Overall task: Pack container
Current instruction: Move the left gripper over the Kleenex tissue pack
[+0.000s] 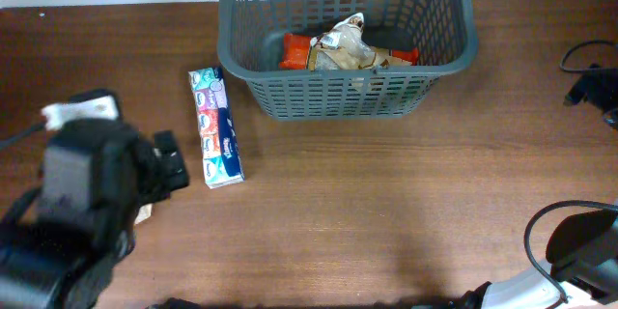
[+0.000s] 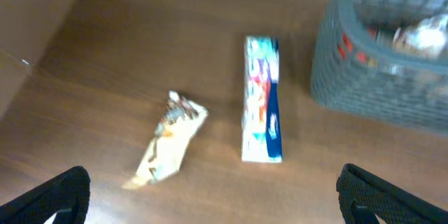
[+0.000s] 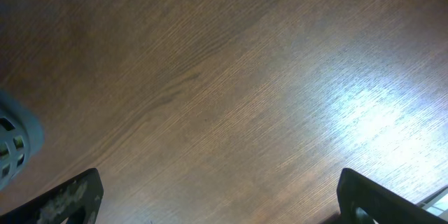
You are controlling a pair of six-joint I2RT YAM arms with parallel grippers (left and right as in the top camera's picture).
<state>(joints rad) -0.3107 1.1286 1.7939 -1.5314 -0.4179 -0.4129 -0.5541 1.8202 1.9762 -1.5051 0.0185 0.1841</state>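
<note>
We begin at the left side of the table [image 1: 386,203]. The left gripper [image 2: 213,182] hangs above the wood with its jaws spread fully wide, one fingertip at each lower corner of the left wrist view. It holds nothing and touches nothing.

Just ahead of this gripper lies a pale snack wrapper [image 2: 168,140], flat on the table and slightly skewed. In the overhead view the arm hides most of it.

To the right of the wrapper, and apart from it, lies a long packet [image 1: 215,127] printed in teal, red and blue. It lies flat, with its length running away from the gripper.

Further right stands the container [image 1: 454,48], upright at the far edge of the table. It is ahead of the left gripper and to its right, well apart from it, and the long packet lies between the two. The packet is near the container's left wall but does not touch it.

Inside the container we see an orange packet [image 1: 297,51] and, beside it, a crinkled bag [image 1: 346,46]. Both rest on the base, against the near wall.

At the right, the right gripper [image 3: 220,189] is likewise opened fully and empty, over bare wood. One corner of the container shows at the left edge of its wrist view, well apart from the fingers.

A black cable [image 1: 584,58] lies at the far right edge.
</note>
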